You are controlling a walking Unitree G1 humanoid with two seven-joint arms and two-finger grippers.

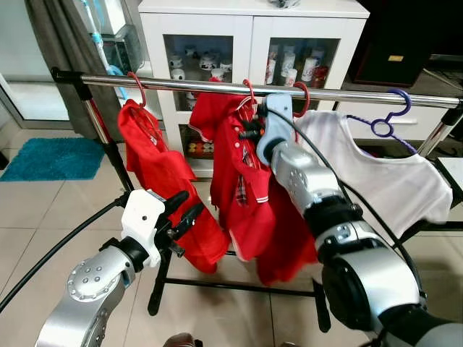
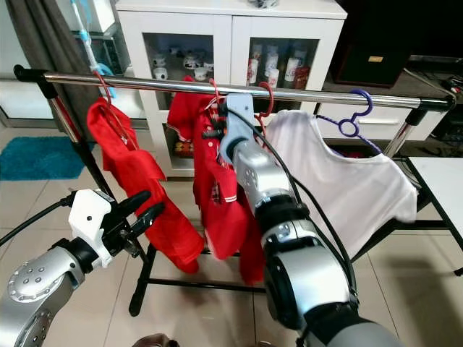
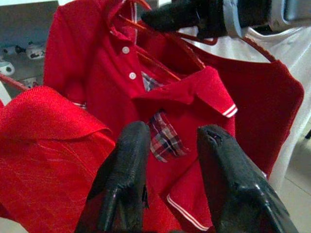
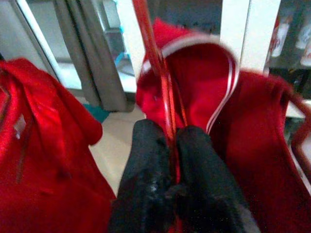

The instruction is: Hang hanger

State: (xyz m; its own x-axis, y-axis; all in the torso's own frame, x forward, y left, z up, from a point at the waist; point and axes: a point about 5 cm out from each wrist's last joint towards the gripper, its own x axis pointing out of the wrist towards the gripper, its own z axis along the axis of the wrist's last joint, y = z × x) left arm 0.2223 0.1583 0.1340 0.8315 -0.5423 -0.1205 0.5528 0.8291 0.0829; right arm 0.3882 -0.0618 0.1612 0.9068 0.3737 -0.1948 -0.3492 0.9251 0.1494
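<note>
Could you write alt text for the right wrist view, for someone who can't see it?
Two black fingers of the right gripper are pinched shut on the thin red hanger carrying a red polo shirt with a white-striped collar. Another red shirt hangs alongside, and a curtain and white cabinet blur behind.

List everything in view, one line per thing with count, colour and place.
rail: one, silver, across the scene
red hangers: three, hooked on the rail
red garments: three, hanging left and centre
purple hanger: one, at the rail's right end
white shirt: one, on the purple hanger
cabinet: one, white, behind the rail
rug: one, teal, floor at left
left gripper: open, beside the leftmost garment
right gripper: shut on a red hanger's wire
</note>
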